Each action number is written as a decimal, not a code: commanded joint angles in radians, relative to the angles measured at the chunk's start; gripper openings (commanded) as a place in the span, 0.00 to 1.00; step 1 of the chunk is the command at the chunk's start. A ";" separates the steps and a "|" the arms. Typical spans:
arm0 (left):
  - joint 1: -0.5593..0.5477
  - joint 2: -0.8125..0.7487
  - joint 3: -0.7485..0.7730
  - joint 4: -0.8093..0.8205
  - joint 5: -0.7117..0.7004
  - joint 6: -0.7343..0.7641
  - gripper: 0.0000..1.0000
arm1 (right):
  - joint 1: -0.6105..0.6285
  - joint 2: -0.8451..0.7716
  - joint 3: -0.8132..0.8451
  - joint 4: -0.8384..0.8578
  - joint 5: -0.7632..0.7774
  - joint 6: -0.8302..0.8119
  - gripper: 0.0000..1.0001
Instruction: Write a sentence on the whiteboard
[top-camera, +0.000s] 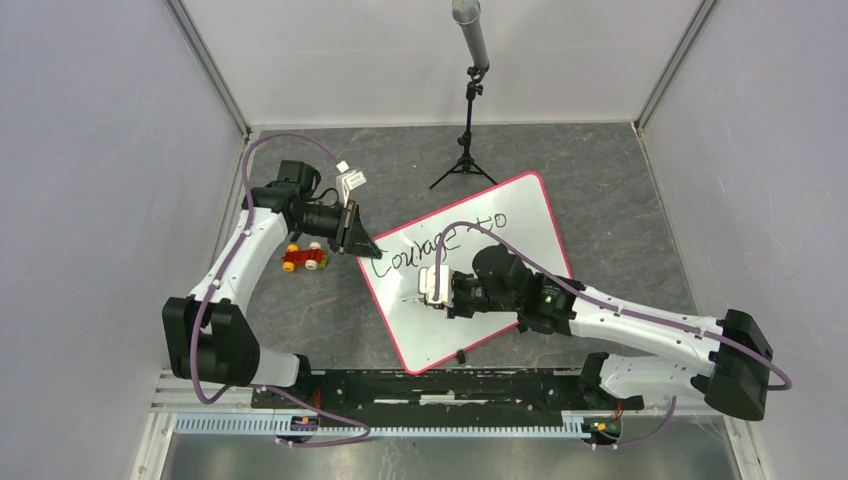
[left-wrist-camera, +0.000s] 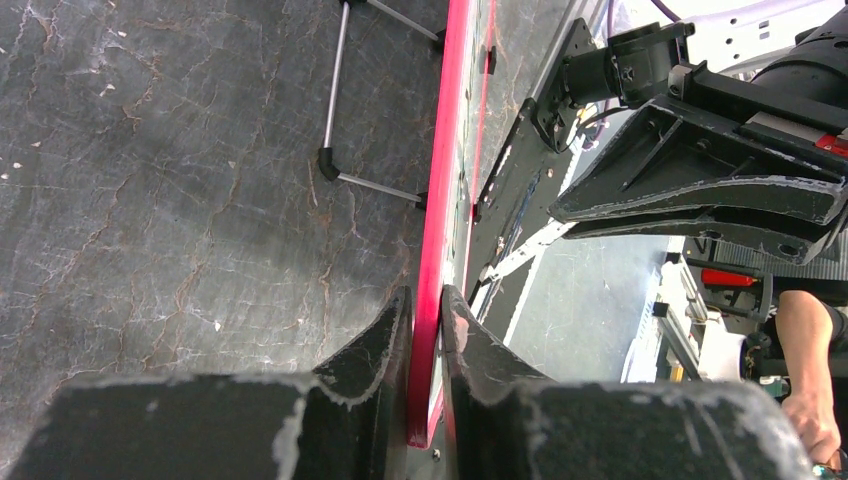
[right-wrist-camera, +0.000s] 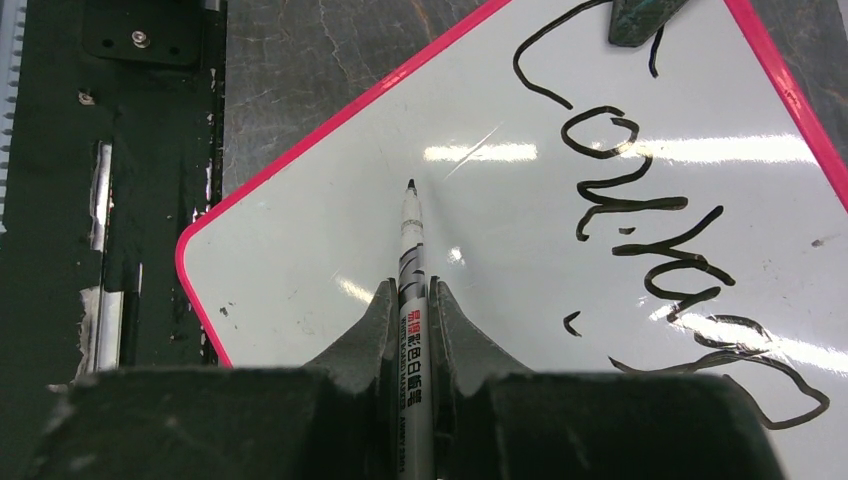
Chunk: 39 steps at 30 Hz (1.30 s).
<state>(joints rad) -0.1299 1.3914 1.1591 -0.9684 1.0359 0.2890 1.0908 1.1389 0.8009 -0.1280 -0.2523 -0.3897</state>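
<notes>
Steadiness matters: left fingers (left-wrist-camera: 385, 335) clamp the pink-rimmed white whiteboard (top-camera: 525, 215), mid-counter; right fingers (right-wrist-camera: 368, 335) pinch the white marker pen (right-wrist-camera: 411, 245), which should land lightly below the black handwritten sentence (right-wrist-camera: 650, 215).

The left arm (top-camera: 235, 255) and the right arm (top-camera: 640, 322) are made of smooth white links, joined by round black motor housings, and each one carries one large black block. A thin purple cable (top-camera: 280, 134) runs in loops along each arm. A small green light (top-camera: 547, 297) glows on a black joint of the right arm. The left claw (left-wrist-camera: 425, 300) and the right claw (right-wrist-camera: 410, 295) have matt black fingers (right-wrist-camera: 365, 335) with chipped, pale grey edges.
</notes>
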 joint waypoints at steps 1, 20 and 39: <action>-0.003 -0.013 -0.012 0.039 -0.030 -0.018 0.02 | 0.009 0.005 0.045 0.041 0.033 0.004 0.00; -0.002 -0.018 -0.013 0.040 -0.023 -0.014 0.02 | 0.028 0.082 0.090 0.033 0.079 0.001 0.00; -0.002 -0.020 -0.012 0.040 -0.030 -0.013 0.02 | 0.049 0.017 0.011 -0.035 0.094 -0.047 0.00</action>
<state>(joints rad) -0.1284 1.3903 1.1553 -0.9649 1.0428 0.2890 1.1370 1.1915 0.8196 -0.1551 -0.1791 -0.4149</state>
